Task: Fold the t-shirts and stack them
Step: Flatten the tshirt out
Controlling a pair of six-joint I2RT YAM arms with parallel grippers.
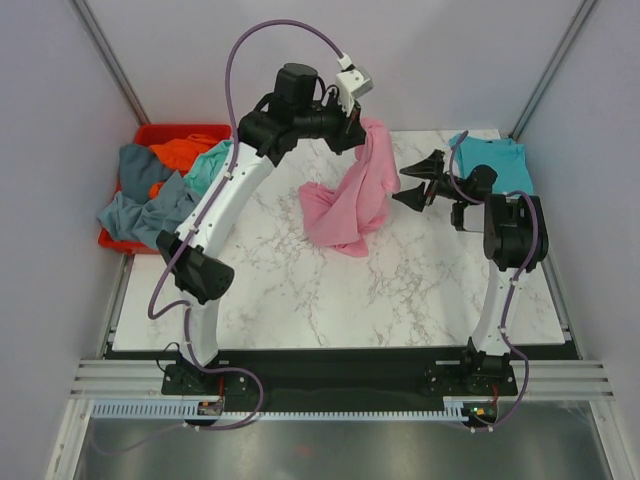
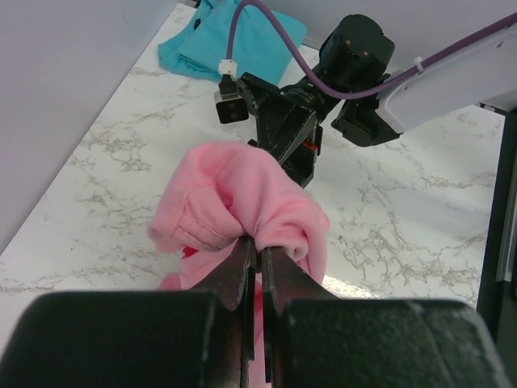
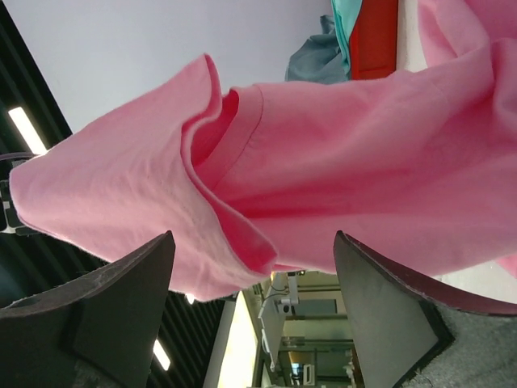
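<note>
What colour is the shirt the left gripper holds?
The shirt is plain pink; the left wrist view shows it best.

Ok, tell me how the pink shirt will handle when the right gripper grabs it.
Probably floppy: the pink shirt hangs in loose folds from the left gripper, its lower part pooled on the table. Likely light, since one small pinch holds it up. It may bunch in the open right gripper.

A white marble-patterned table (image 1: 300,300) stands enclosed by plain pale walls (image 1: 450,50) on three sides.
</note>
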